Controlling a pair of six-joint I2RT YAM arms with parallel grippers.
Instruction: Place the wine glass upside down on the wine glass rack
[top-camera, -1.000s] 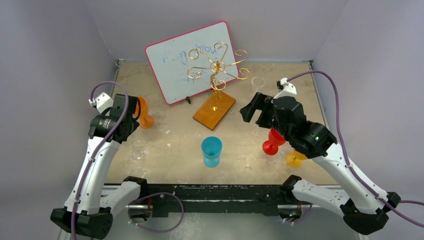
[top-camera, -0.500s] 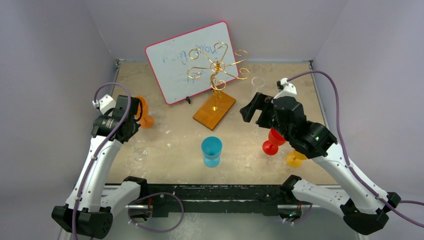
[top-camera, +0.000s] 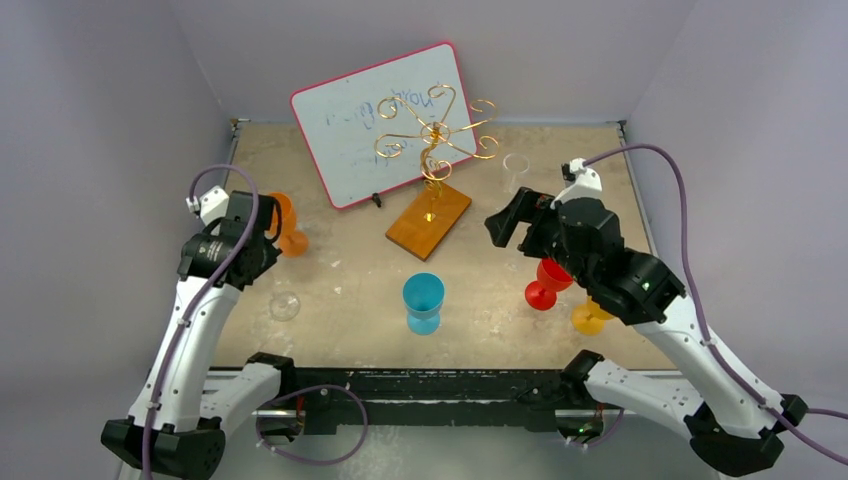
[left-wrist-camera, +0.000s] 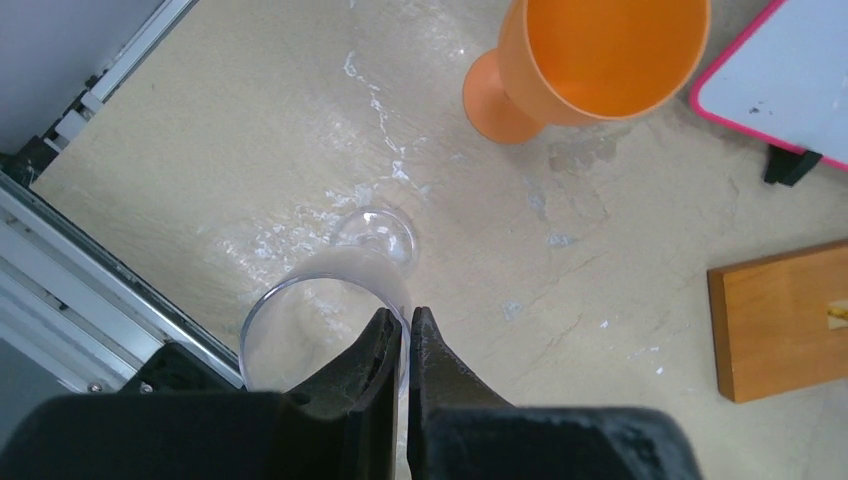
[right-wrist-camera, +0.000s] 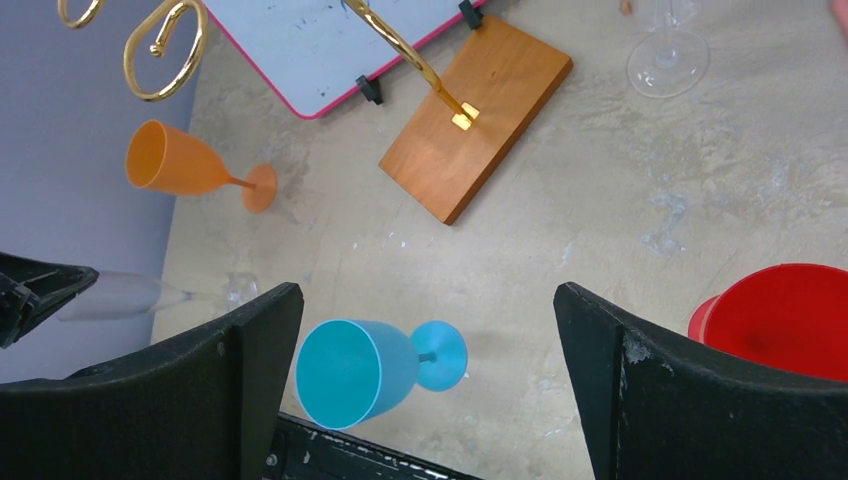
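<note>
My left gripper (left-wrist-camera: 408, 322) is shut on the rim wall of a clear wine glass (left-wrist-camera: 310, 310), one finger inside the bowl and one outside. The glass stands upright near the table's left front; its foot (top-camera: 284, 305) shows beside my left wrist (top-camera: 228, 245). The wine glass rack (top-camera: 435, 130), gold scrolled wire on a wooden base (top-camera: 429, 220), stands at centre back with nothing hung on it. My right gripper (right-wrist-camera: 428, 300) hangs open above the table, holding nothing, with the rack base (right-wrist-camera: 475, 115) ahead of it.
An orange glass (top-camera: 287, 225) stands just beyond my left gripper. A blue glass (top-camera: 423, 300) is at front centre; red (top-camera: 548, 282) and yellow (top-camera: 590, 318) glasses sit under my right arm. Another clear glass (top-camera: 515, 165) stands back right. A pink-framed whiteboard (top-camera: 350, 130) leans behind the rack.
My left gripper has closed onto the clear glass's rim. The right arm has drifted slightly to the right, its jaws still wide.
</note>
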